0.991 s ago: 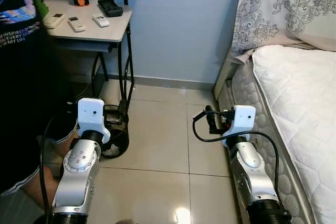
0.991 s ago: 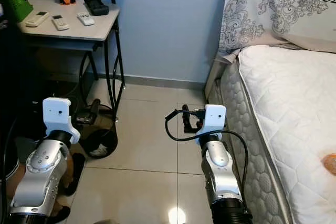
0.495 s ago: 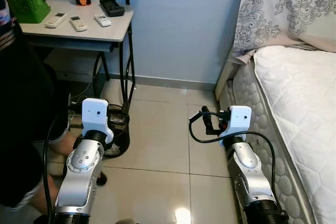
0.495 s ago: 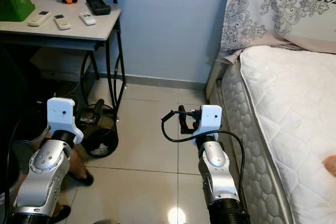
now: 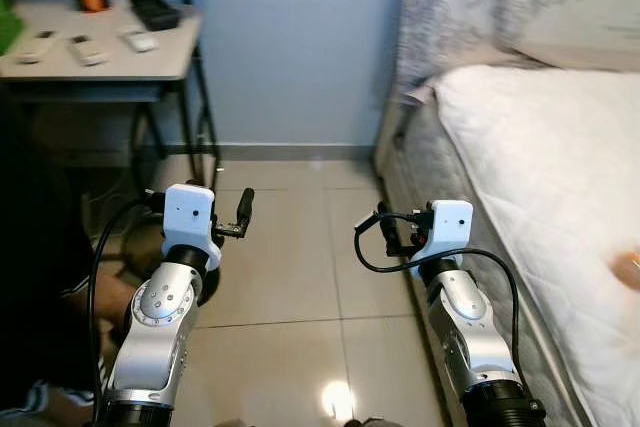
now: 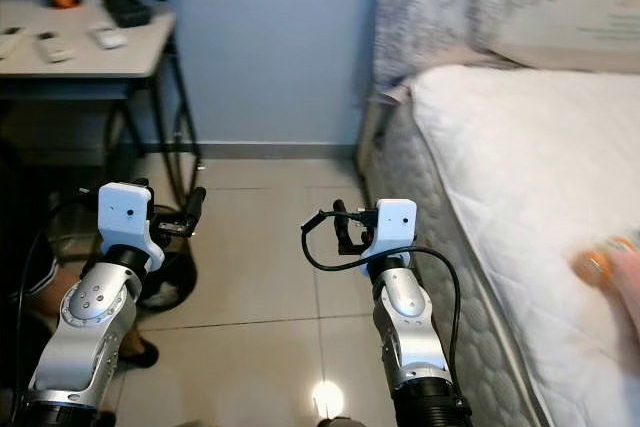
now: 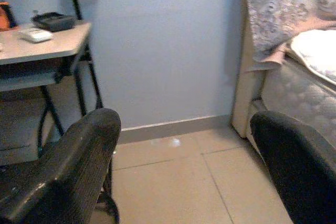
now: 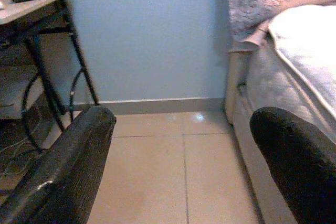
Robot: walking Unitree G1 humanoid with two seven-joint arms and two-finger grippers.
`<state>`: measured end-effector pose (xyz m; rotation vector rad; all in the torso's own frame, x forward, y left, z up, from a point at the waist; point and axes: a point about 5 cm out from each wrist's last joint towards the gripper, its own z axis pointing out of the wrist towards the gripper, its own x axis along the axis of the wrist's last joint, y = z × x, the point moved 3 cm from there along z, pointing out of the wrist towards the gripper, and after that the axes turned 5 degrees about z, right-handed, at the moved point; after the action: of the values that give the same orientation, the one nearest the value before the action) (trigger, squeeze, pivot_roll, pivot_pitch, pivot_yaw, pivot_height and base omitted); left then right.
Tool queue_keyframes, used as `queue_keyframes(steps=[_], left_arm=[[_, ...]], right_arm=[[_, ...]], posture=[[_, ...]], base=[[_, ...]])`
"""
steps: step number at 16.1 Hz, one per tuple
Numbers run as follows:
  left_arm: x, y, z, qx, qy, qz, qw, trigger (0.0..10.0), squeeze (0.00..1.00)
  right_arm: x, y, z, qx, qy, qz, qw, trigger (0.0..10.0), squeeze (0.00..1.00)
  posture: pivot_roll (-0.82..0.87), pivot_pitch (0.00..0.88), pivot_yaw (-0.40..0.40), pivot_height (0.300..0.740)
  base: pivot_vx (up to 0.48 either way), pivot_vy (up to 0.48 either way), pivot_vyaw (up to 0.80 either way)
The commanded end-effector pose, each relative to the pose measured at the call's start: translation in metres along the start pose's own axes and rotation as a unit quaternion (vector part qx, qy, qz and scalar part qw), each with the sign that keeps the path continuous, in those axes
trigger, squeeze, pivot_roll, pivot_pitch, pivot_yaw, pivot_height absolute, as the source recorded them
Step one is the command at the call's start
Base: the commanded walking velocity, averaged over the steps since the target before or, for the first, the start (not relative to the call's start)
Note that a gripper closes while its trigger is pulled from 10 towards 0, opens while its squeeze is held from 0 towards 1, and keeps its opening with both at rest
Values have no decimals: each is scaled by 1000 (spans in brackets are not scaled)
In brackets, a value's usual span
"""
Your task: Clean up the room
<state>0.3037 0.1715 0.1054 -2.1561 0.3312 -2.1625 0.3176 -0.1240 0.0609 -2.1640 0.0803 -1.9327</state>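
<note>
The small orange object on the bed lay well off to the right gripper's right, nearer it than the left gripper; both grippers hung wide, empty.

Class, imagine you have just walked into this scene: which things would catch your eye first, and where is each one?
The two silver arms fill the foreground, the left gripper and right gripper held out over the tiled floor, jaws open. On the robot's right lies a white bed; on its left, a small table against the blue wall carries remotes.
</note>
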Motion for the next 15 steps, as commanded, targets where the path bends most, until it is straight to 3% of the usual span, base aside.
queue_keyframes(steps=[1, 6, 15], left_arm=[[-2, 2, 2, -7, -2, 4, 1000, 10000, 0], [0, 1, 6, -5, -1, 2, 1000, 10000, 0], [4, 5, 17, -28, 7, 11, 1000, 10000, 0]], right_arm=[[3, 0, 1, -1, 4, 1, 1000, 10000, 0], [5, -3, 5, 5, 5, 0, 1000, 10000, 0], [10, -5, 5, 3, 26, 7, 1000, 10000, 0]], posture=[[98, 0, -44, 740], [103, 0, -42, 740], [65, 0, -4, 740]], base=[[0, 0, -681], [0, 0, 0], [0, 0, -746]])
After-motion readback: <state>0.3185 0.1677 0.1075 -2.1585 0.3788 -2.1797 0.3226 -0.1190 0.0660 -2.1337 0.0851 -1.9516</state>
